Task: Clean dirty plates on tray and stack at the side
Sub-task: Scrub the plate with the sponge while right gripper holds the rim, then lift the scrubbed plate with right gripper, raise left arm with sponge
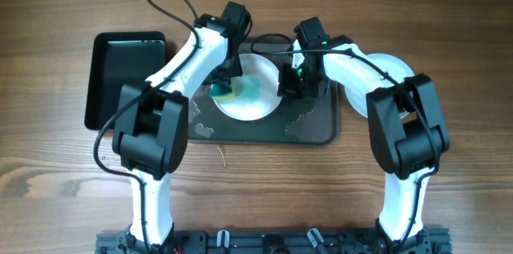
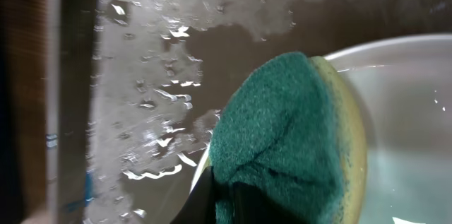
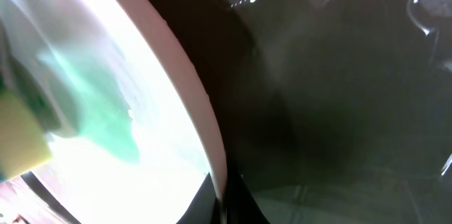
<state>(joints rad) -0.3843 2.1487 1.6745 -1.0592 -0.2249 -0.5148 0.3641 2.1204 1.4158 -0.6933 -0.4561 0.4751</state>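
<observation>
As both arms [image 1: 192, 54] [image 1: 353, 66] bend inward, left fingers [image 2: 201, 199] grip a sponge [image 2: 275, 132], right fingers [image 3: 212, 203] the plate rim [image 3: 180, 65].

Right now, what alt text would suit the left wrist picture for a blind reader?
A green-topped yellow sponge, pinched in the left gripper, rests over the edge of a white plate on a wet dark tray.

The desk [image 1: 48, 14] is made of brown wood. From above it fills the whole view. Long boards run from left to right, with dark wavy lines in the grain. Some boards look lighter and some look redder. The light is soft and even. The shadows on the wood are faint and small.
</observation>
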